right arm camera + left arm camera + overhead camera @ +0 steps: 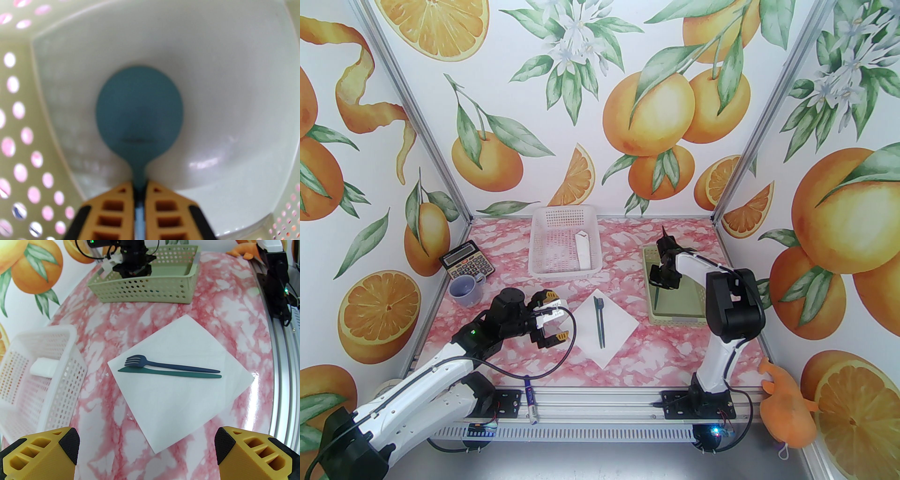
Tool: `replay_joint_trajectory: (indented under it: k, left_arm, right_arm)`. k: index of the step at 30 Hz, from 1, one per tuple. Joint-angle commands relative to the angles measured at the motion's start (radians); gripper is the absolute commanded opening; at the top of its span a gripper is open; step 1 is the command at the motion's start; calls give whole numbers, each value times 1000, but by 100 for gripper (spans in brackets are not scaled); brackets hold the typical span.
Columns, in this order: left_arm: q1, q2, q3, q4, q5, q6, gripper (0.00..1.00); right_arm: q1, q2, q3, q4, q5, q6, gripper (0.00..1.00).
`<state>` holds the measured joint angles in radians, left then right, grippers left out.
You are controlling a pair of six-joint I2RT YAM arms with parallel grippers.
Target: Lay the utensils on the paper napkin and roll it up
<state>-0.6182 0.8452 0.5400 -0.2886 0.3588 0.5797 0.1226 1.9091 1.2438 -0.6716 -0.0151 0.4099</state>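
Note:
The white paper napkin [607, 330] [185, 390] lies as a diamond on the pink marbled table. Two utensils rest side by side on it, a dark blue fork [173, 366] and a teal knife [171, 373], seen together as a thin dark pair [599, 321]. My left gripper [553, 321] [146, 446] hovers just left of the napkin, open, nothing between its yellow fingers [68, 444]. My right gripper [658, 283] [140, 187] reaches down into the green basket [675, 318] and is shut on the neck of a teal spoon [139, 114], whose bowl is above the basket floor.
A white mesh basket [543, 269] [65, 385] with a white folded piece [583, 251] stands behind the napkin. A calculator [467, 266] and a purple mug [466, 289] sit at far left. A marker pen [529, 398] lies on the front rail, an orange plush [785, 412] at right.

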Motion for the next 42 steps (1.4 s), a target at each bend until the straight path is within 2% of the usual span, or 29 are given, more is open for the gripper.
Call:
replay_joint_trajectory:
  k: [1, 20, 36, 42]
  left_arm:
    - [-5, -3, 6, -11, 19, 11, 100]
    - [-9, -9, 6, -14, 19, 12, 100]
    - [-9, -6, 6, -11, 20, 14, 100]
    - [-9, -5, 6, -11, 22, 16, 100]
  right_arm:
    - [8, -38, -9, -14, 9, -5, 9]
    - [8, -140, -2, -61, 30, -23, 11]
    - [15, -339, 9, -145, 8, -26, 11]
    - [56, -414, 12, -183, 15, -17, 11]
